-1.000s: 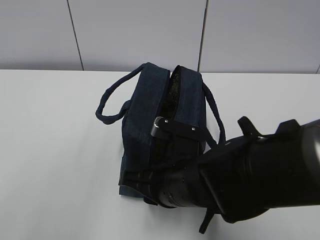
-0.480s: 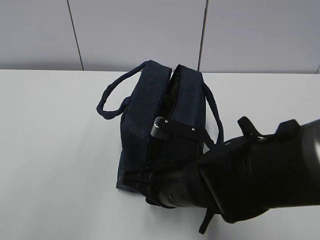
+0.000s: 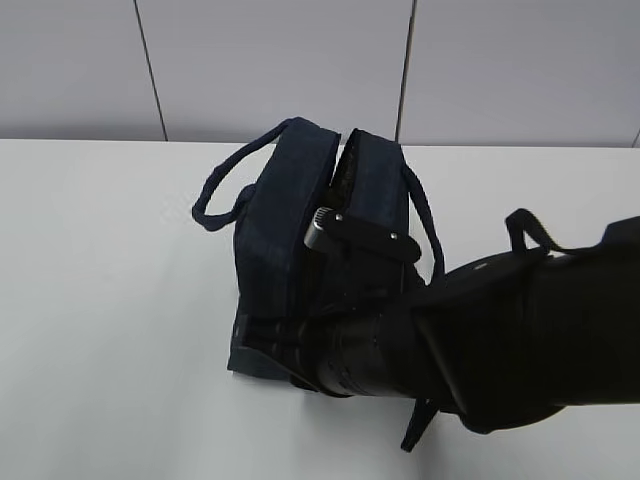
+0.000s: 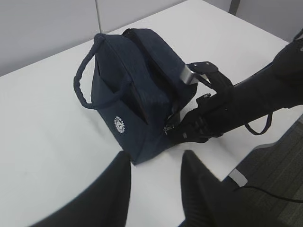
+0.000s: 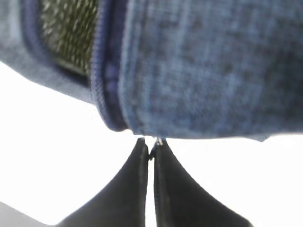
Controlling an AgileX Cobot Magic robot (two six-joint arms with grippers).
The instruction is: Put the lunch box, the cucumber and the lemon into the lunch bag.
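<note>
While the navy lunch bag [image 3: 300, 250] stands on the white table [image 3: 100, 300], the right gripper [image 5: 150, 153] sits at its near lower corner, jaws pressed together on a small silver bit, probably the zipper pull [image 5: 159, 141]. Left gripper [image 4: 154, 163] hovers apart, jaws partly open, empty.

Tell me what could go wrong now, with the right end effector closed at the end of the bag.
1. The right end effector pinches only a tiny silver bit at the bag edge; it may slip out.
2. The bag looks tilted, and nothing holds it: the left end effector hangs open, apart from it. A pull may drag or tip it.
</note>
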